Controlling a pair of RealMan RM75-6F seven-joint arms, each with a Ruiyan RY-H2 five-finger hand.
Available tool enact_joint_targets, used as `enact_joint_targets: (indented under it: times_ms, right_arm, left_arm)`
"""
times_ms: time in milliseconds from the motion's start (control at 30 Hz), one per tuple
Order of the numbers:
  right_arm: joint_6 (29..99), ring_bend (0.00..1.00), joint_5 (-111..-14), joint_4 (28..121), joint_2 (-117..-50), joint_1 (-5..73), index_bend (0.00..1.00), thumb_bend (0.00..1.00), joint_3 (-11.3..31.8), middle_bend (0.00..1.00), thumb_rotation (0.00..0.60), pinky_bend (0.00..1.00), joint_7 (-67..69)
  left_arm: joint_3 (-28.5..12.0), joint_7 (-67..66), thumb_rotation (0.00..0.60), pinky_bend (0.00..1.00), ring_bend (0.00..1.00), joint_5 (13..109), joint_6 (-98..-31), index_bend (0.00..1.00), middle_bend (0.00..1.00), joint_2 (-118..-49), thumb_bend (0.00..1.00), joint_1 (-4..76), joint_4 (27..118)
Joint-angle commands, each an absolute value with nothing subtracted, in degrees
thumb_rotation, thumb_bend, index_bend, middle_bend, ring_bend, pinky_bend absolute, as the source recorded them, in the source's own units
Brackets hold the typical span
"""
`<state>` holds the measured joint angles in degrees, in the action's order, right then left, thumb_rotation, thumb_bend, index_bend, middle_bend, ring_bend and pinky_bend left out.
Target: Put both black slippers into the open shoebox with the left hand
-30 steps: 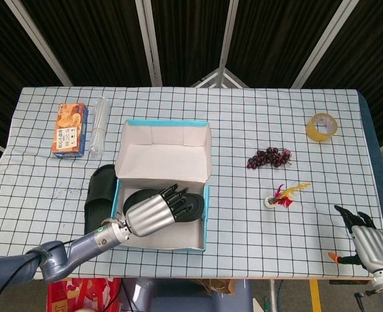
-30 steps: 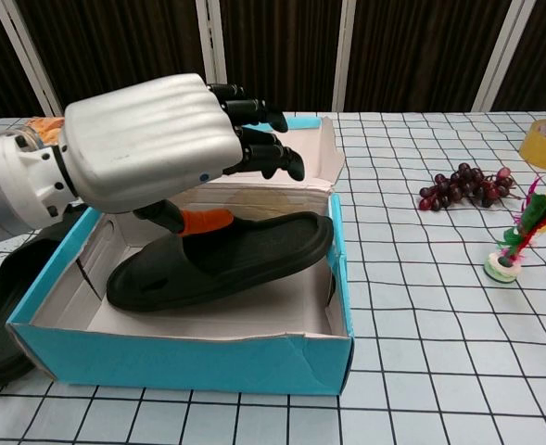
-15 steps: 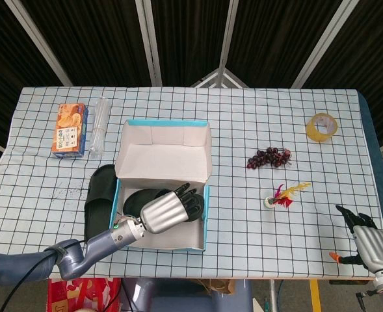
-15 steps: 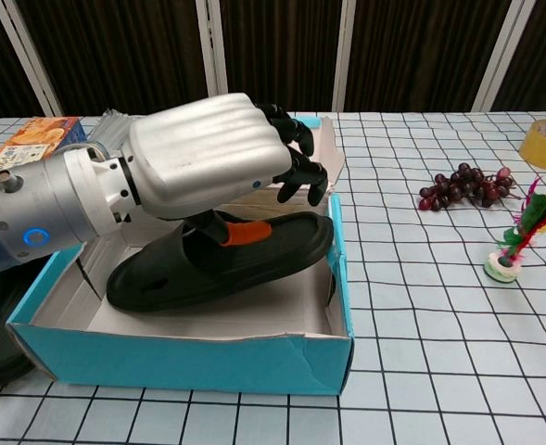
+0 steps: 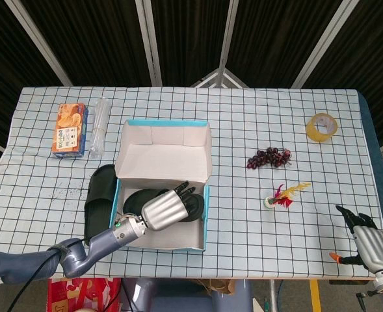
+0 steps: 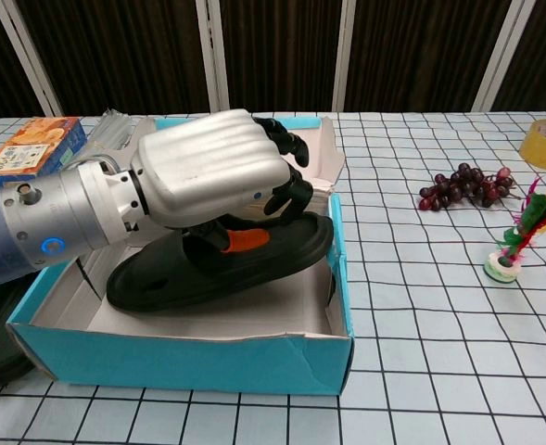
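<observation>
Chest view shows the open shoebox (image 6: 333, 241) on the surface, one black slipper (image 6: 217, 264) inside, propped on its wall. Left hand (image 6: 212, 167) curls over it; whether it grips, I cannot tell. Second slipper (image 5: 100, 192) lies just beside the box; light, bendy foam, probably best pinched at its strap.

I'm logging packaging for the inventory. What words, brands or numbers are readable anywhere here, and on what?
Orange snack box: there is printing on it, too small and blurred to read in either view.
Shoebox, slippers: no text visible. Tape roll: printing inside its core, too small to read.
</observation>
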<state>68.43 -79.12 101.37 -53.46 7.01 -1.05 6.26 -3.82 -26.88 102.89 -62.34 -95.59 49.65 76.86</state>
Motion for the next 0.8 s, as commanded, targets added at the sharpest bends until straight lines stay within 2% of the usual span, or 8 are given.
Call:
enact_joint_targets:
  times_ms: [33, 800]
  right_arm:
    - [68.3, 0.20, -78.9, 101.3, -53.5, 7.0, 0.07, 0.16, -1.0, 0.15, 0.600, 0.09, 6.3]
    - [67.8, 0.20, -78.4, 101.1, -53.3, 7.2, 0.07, 0.16, -0.9, 0.15, 0.600, 0.09, 6.8]
  left_arm:
    - [-3.8, -26.0, 0.600, 0.25, 0.23, 102.5, -61.9, 0.52, 0.53, -96.5, 0.47, 50.1, 75.7]
    - [1.2, -23.5, 0.600, 0.25, 0.23, 105.2, -61.4, 0.53, 0.55, -101.7, 0.47, 51.4, 65.1]
